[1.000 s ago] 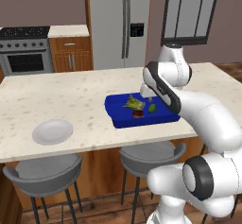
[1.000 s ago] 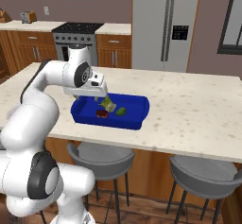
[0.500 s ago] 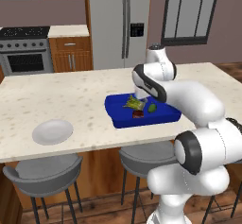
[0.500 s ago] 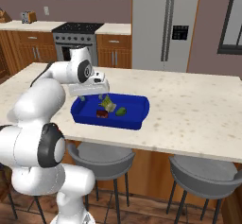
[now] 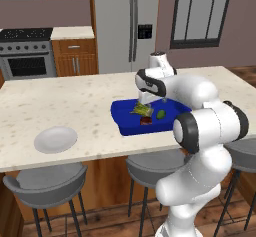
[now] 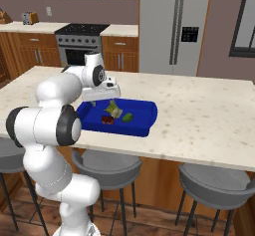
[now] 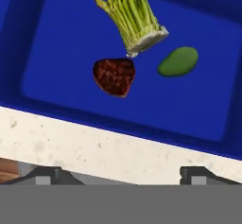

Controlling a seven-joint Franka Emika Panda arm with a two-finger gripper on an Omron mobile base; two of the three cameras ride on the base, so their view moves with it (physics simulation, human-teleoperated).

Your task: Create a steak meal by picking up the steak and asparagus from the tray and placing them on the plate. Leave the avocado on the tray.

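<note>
Progress: nothing has been delivered yet, judging by how things lie; both transfers are left to do.
Steak (image 7: 114,76): lies on the tray floor in the hand view, near the middle, a dark red-brown chunk just touching the cut end of the stalks above it.
Asparagus (image 7: 133,17): a yellow-green bundle at 12 o'clock from the steak in the hand view, tips fanning toward 11 o'clock, cut end pointing down toward the steak.
Avocado (image 7: 178,61): at 2 o'clock from the steak in the hand view, just beside the bundle's cut end but apart from it; it is to stay where it is.
Tray (image 5: 125,114): bright blue, rimmed, sitting on the tabletop (image 5: 60,101) near its front edge; all three foods rest inside it.
Plate (image 5: 55,139): pale and round, bare of food, well apart from the tray toward 9 o'clock in the left base view.
Hand (image 7: 121,172): hangs above the tray's near rim, looking down at the food; its two dark tips stand wide apart at the bottom of the hand view with nothing between them, so it is spread and grips nothing.
Step in hand (judgement): an approach to a first pick, most likely the steak, which sits nearest the line between the tips.
Left to do: lower and close on the steak, carry it to the plate, return for the asparagus, leave the avocado.
Risk (judgement): the steak touches the bundle, so a careless close could drag the stalks along.
</note>
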